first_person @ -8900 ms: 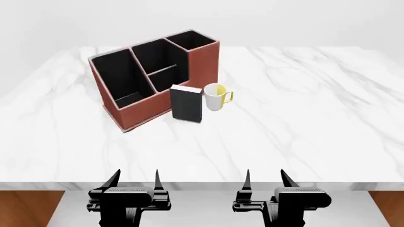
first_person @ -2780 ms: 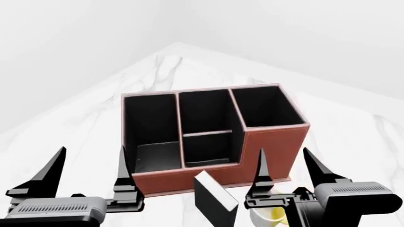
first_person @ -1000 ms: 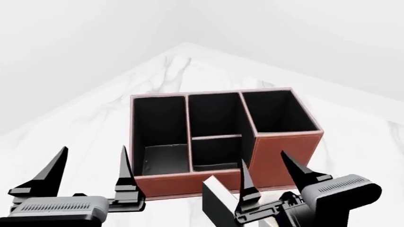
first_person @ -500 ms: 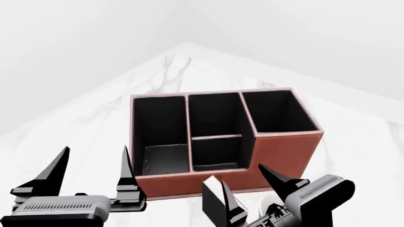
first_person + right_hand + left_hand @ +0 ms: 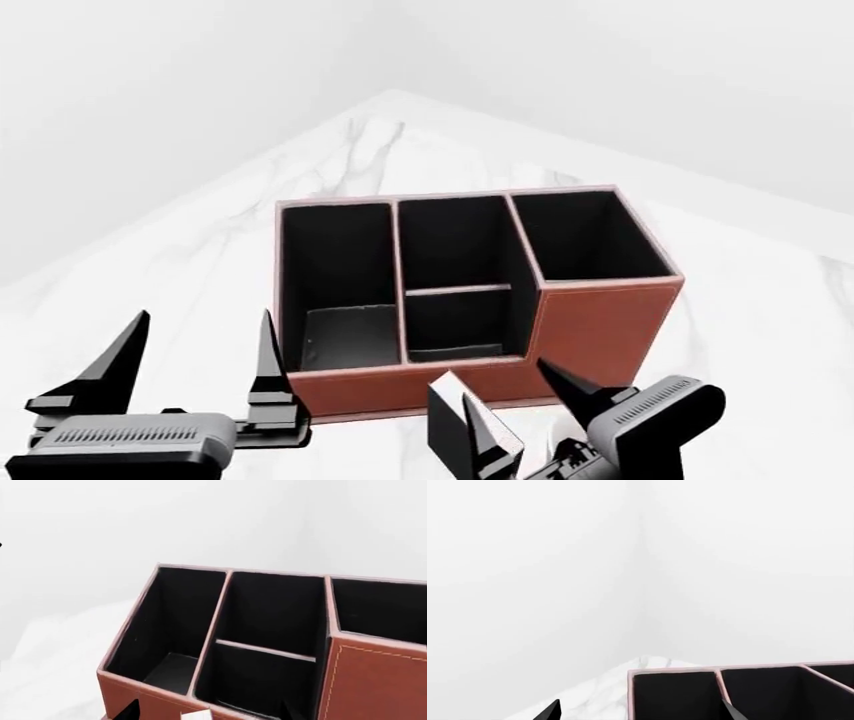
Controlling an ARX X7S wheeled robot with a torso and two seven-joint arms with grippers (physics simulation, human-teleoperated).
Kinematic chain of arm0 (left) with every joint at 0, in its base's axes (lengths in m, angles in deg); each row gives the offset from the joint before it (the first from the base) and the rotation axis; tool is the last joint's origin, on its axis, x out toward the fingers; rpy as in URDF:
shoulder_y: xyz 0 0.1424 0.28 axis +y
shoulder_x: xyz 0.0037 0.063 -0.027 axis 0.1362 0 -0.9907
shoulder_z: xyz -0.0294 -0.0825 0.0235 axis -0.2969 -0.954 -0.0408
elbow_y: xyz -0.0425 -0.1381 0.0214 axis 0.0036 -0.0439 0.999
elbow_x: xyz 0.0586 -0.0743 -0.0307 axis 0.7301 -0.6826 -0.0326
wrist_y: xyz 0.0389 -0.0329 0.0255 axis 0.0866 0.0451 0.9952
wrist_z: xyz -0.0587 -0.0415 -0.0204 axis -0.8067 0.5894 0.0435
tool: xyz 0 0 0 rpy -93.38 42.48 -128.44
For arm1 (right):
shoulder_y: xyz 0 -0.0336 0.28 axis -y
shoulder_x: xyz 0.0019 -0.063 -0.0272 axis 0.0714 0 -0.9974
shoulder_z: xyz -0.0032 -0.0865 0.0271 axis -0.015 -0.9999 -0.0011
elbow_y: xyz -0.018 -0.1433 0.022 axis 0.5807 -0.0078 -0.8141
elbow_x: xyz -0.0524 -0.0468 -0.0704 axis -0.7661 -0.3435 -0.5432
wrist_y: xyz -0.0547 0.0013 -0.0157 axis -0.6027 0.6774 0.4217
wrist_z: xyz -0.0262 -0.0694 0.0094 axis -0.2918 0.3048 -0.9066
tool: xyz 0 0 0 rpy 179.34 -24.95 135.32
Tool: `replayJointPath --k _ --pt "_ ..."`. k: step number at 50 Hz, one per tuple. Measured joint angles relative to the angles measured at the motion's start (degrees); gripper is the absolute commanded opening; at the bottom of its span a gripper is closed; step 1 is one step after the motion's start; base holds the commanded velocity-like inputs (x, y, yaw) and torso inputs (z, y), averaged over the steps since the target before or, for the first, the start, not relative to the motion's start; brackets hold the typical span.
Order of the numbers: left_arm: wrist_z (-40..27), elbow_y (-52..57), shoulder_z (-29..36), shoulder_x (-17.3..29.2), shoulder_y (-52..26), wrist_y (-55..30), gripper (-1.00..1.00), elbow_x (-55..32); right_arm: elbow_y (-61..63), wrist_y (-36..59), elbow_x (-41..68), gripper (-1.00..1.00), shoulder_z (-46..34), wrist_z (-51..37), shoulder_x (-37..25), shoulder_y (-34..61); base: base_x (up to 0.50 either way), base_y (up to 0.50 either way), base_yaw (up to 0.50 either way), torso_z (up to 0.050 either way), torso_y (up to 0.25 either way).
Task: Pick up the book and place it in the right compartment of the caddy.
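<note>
The reddish-brown caddy (image 5: 601, 315) stands in the middle of the marble table, black inside. Its right compartment (image 5: 587, 235) is the tall square well at the right end, and it is empty. The black book (image 5: 451, 430) stands just in front of the caddy, with its white page edge facing up and left. My right gripper (image 5: 505, 382) is open and tilted, with one finger in front of the book's top and the other to its right. In the right wrist view the caddy (image 5: 373, 680) fills the frame and the book's white corner (image 5: 197, 715) lies between the tips. My left gripper (image 5: 203, 330) is open and empty, left of the caddy.
The marble table (image 5: 174, 260) narrows to a far corner behind the caddy, with white walls beyond. The left wrist view shows the caddy's top rim (image 5: 674, 670) and that table corner (image 5: 607, 692). The mug is hidden behind my right gripper.
My right gripper has dropped lower and to the left and tilted, so its left finger now overlaps the book's top. The left gripper, caddy and book have stayed put.
</note>
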Motion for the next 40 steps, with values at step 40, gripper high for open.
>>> replayJointPath --k 40 --pt "-0.94 -0.58 0.85 0.72 -0.19 0.55 1.0 -0.14 -9.83 -4.78 -4.02 1.0 -3.5 2.56 1.47 -1.17 0.0 0.0 0.0 0.0 0.0"
